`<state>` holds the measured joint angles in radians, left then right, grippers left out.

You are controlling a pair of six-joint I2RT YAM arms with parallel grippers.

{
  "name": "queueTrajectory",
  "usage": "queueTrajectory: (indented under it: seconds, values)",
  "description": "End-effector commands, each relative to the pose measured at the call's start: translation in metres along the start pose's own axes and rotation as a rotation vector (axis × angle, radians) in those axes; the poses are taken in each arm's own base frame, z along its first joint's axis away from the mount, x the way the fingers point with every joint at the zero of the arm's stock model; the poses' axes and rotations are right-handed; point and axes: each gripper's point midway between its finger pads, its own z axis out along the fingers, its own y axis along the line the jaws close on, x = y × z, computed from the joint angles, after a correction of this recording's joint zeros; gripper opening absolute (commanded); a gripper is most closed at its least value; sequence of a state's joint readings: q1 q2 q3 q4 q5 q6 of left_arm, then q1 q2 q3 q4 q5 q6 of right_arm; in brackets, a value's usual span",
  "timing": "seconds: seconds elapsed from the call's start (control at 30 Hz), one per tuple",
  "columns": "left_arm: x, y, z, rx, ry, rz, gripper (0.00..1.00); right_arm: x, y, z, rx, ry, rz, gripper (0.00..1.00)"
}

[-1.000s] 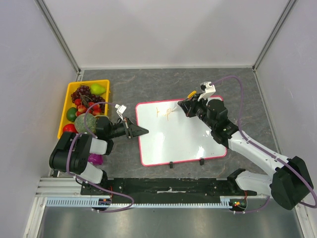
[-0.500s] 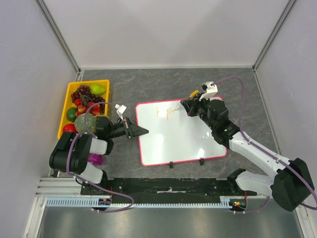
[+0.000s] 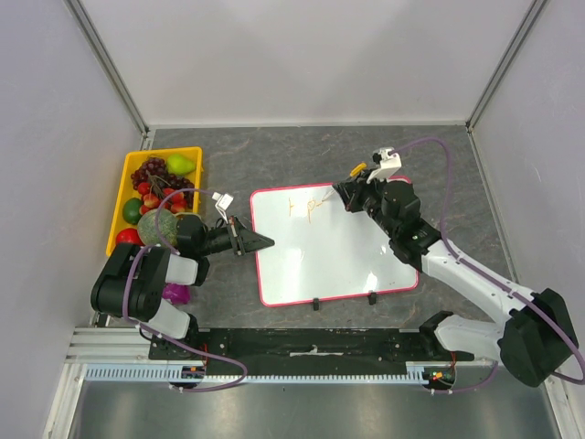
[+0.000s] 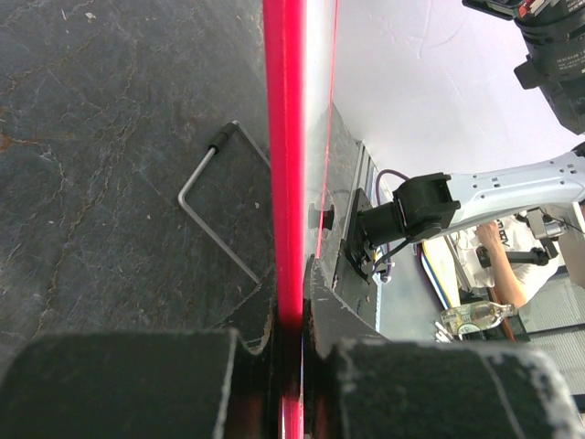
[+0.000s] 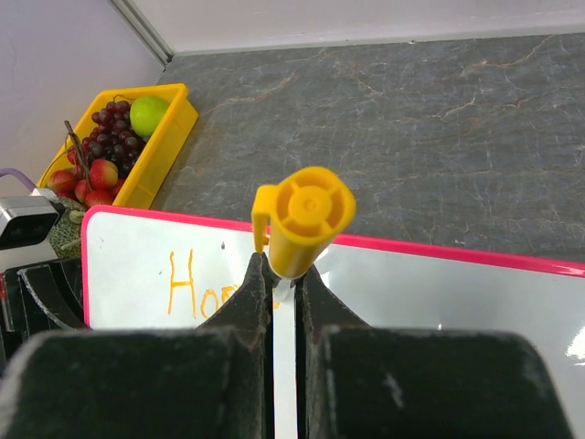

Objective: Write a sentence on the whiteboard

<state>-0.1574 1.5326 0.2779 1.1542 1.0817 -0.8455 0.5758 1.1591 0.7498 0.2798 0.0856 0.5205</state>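
The whiteboard (image 3: pixel 334 251) stands propped at a slant on the dark table, with a pink frame and two black feet on its near edge. My left gripper (image 3: pixel 262 242) is shut on its left frame edge (image 4: pixel 284 137), which runs between the fingers (image 4: pixel 291 320). My right gripper (image 3: pixel 345 196) is shut on a white marker with a yellow cap (image 5: pixel 306 219), and its tip is down near the board's top edge. The start of the sentence (image 3: pixel 307 207) shows as orange letters, about "Hop" (image 5: pixel 196 288). The right fingers (image 5: pixel 251 302) hide its end.
A yellow tray (image 3: pixel 123 174) of grapes, apples and a pear stands at the far left. A purple object (image 3: pixel 175 293) sits by the left arm's base. A thin bent metal rod (image 4: pixel 215 206) props up the board from behind. Walls close in on three sides.
My right gripper has shifted slightly to the right along the board's top with the marker, and the orange writing has grown by a letter or so. The left arm and board have not moved.
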Motion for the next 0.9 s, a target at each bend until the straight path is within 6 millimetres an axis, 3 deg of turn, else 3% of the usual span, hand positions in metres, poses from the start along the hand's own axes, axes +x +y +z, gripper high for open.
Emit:
queueTrajectory:
  seconds: [0.0,0.5,0.87]
  values:
    - [-0.003,0.017,0.001,-0.054,-0.025,0.112,0.02,-0.010,-0.002,0.007,0.019,-0.020,-0.019,0.00]
    - [-0.002,0.017,0.002,-0.052,-0.023,0.115,0.02,0.009,0.005,0.007,-0.043,0.041,-0.021,0.00]
    - [-0.002,0.017,0.002,-0.053,-0.024,0.115,0.02,0.026,0.000,-0.002,-0.046,0.088,-0.036,0.00]
